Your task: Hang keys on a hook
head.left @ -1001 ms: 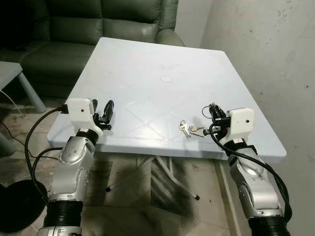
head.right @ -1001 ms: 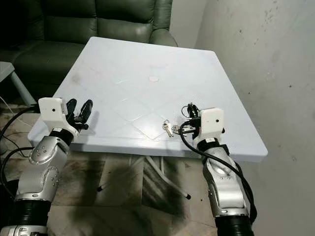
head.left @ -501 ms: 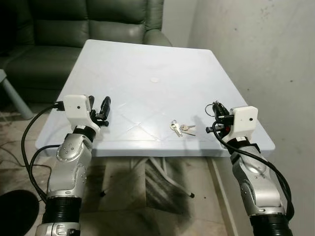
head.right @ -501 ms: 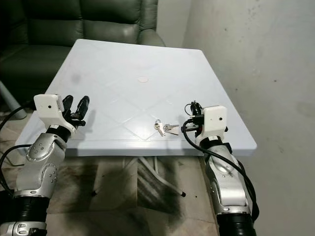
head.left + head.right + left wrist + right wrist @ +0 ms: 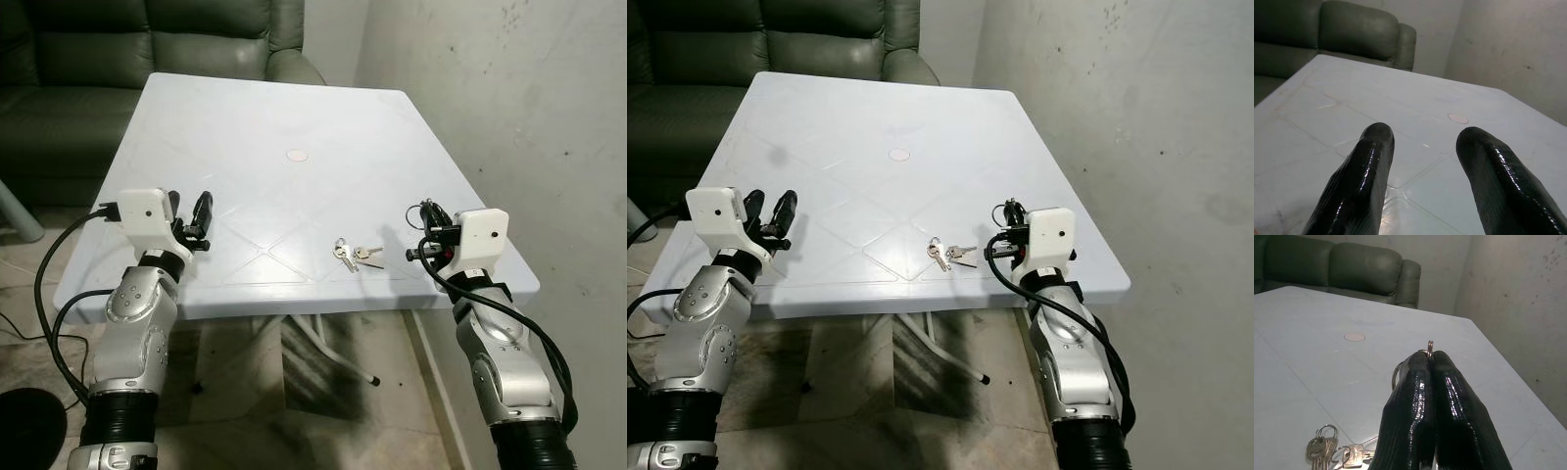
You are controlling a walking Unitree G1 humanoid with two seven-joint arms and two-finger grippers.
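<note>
Pinching a key ring (image 5: 1429, 346), right pincer (image 5: 1431, 363) sits beside keys (image 5: 346, 254) on worktop (image 5: 245, 117); left pincer (image 5: 1422, 147) spread

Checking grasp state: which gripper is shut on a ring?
The right gripper, fingers pressed together with a metal ring between their tips. The left gripper is open, holding nothing.

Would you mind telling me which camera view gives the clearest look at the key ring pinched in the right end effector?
The right wrist view: the key ring pokes up between the shut fingers of the right end effector, with keys lying on the table. Both eye views show it as a tiny loop at the fingertips.
</note>
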